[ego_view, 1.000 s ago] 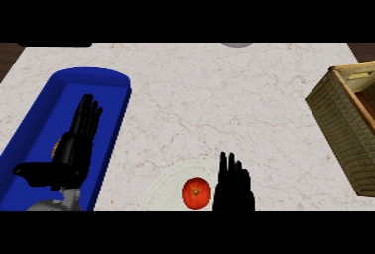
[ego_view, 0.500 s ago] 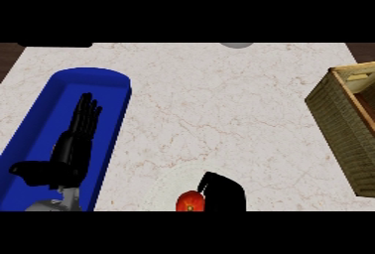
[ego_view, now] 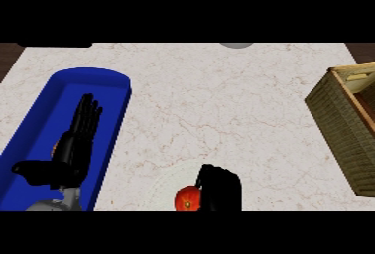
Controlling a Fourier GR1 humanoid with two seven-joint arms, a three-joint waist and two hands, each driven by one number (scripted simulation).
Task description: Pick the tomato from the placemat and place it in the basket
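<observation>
The task is in its early part: the right hand (ego_view: 218, 187) curls its fingers around the tomato (ego_view: 187, 197), which sits at the near edge of the table (ego_view: 219, 99) on a pale round placemat (ego_view: 164, 186). Whether it is lifted I cannot tell. The carry to the basket (ego_view: 344, 124), well apart at the right, is left. The tomato is round, red and smooth; the basket is woven and boxy; the table looks like white marble. The left hand (ego_view: 77, 144) rests with straight fingers over a glossy blue tray (ego_view: 110, 79).
</observation>
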